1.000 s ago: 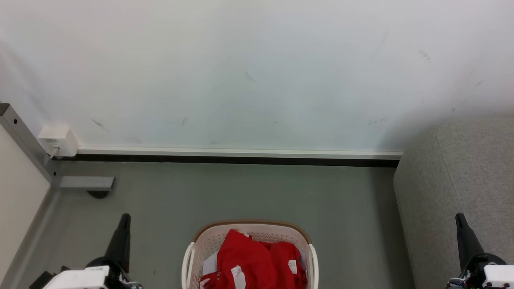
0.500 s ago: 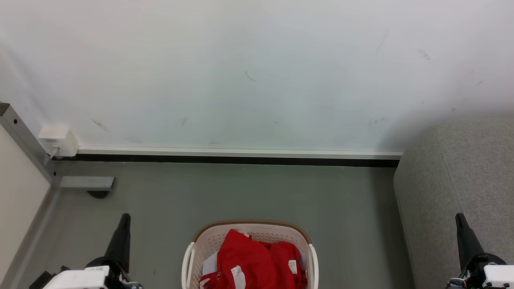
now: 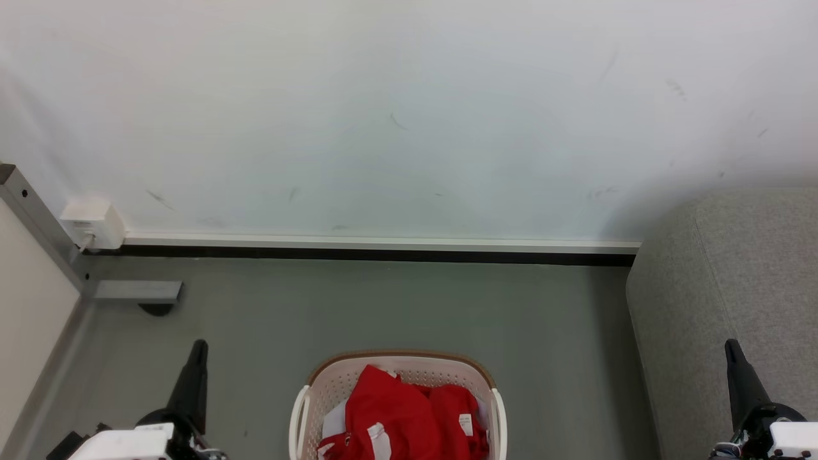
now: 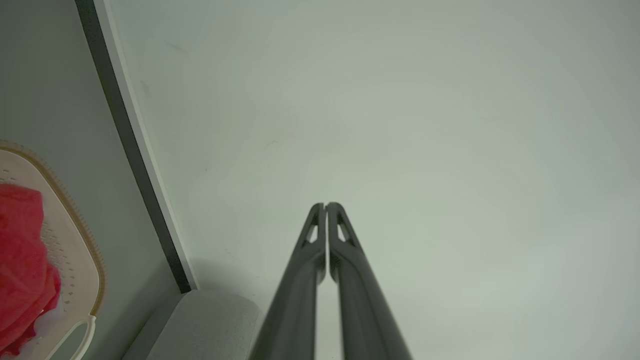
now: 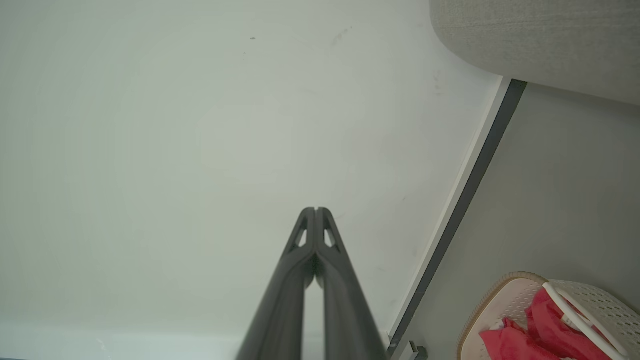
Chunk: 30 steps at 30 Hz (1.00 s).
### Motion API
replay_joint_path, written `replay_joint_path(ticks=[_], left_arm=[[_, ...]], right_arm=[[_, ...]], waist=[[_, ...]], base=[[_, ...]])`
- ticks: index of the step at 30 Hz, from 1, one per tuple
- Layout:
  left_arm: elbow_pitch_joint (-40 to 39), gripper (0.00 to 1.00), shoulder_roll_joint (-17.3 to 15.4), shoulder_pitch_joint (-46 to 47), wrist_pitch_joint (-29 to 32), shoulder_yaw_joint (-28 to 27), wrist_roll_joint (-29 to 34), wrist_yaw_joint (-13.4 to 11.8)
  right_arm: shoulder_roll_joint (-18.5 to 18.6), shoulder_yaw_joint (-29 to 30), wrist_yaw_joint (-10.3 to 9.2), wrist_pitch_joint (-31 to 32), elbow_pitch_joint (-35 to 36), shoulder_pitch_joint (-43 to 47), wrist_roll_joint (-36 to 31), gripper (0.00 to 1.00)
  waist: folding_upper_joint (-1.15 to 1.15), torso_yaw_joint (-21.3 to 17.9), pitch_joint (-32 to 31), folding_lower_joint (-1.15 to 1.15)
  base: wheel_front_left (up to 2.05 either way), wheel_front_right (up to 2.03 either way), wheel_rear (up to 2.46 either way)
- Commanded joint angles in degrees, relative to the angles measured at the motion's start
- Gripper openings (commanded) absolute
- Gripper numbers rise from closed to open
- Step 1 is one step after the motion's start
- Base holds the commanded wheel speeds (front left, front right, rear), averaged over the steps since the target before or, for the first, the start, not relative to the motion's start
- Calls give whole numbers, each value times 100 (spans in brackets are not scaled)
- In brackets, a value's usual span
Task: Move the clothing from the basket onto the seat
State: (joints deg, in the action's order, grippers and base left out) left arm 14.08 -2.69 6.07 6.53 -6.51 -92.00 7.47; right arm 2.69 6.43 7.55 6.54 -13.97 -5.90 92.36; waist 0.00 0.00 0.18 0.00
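No change noted over the last second: clothing (image 3: 396,415) is left heaped in the laundry basket (image 3: 399,359) on the floor (image 3: 383,300), sofa (image 3: 735,287) untouched. The left gripper (image 4: 325,205) and right gripper (image 5: 315,210) are held pressed together, empty. Pick not started.

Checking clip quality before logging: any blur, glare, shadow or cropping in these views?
Head view: even, soft light, sharp, no glare; the laundry basket is cut by the bottom edge, and a faint shadow lies on the wall beside the sofa. Left wrist view: left gripper blurs towards the bottom edge. Right wrist view: same for the right gripper.
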Motion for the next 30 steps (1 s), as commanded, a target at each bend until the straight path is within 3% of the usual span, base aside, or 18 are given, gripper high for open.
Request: replay_joint_path(ticks=[1,30], left_arm=[[-15,0,-40,38,17,-12,-80,13],[-15,0,-40,38,17,-12,-81,13]], right_arm=[[40,18,-13,14,-16,-78,12,0],[40,18,-13,14,-16,-77,12,0]], waist=[[0,0,0,0],[0,0,0,0]], base=[[0,0,0],[0,0,0]])
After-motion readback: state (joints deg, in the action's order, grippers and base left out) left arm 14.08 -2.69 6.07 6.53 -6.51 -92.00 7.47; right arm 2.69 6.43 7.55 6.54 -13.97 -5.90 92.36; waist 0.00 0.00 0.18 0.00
